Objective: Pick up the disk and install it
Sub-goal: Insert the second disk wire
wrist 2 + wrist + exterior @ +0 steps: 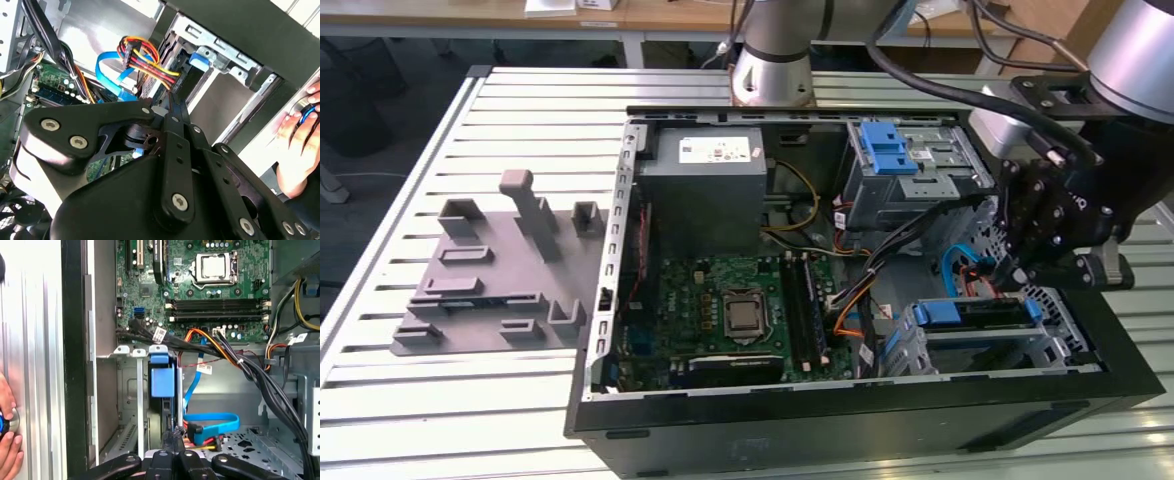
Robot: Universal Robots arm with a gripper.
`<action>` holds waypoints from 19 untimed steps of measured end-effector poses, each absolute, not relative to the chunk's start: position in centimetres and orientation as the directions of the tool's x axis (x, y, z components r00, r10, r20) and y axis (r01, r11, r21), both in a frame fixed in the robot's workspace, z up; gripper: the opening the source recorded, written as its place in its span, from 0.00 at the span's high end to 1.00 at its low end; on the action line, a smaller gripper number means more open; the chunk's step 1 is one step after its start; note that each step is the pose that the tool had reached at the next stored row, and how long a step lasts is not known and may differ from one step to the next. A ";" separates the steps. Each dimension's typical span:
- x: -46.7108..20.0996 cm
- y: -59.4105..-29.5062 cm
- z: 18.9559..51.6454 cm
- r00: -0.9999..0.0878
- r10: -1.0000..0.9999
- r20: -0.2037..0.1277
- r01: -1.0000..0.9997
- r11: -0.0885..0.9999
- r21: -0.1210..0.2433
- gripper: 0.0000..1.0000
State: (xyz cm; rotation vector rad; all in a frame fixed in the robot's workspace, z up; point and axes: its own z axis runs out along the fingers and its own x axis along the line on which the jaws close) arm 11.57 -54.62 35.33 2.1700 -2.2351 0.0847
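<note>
1. The claw (172, 437) is pinched shut, holding nothing, its tips against the disk (161, 390) seated in the drive cage (1067, 345) just ahead.
2. Pushing off-centre could jam the carrier.
3. The blue cable (212, 422) beside the claw might snag.

The hand (170, 107) is matt black metal with shiny screw heads. The disk (161, 390) has a smooth blue plastic bracket. The counter (520, 120) is ribbed, pale metal. The computer case (854, 415) is matt black.
</note>
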 end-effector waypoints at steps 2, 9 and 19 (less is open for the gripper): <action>11.4 -54.6 35.3 -0.030 -0.998 0.056 -0.999 0.029 -0.021 0.89; 11.3 -54.6 36.3 -0.030 -0.998 0.056 -1.000 0.029 -0.011 0.89; 10.9 -54.2 37.0 -0.029 -0.998 0.051 -1.000 0.029 -0.007 0.89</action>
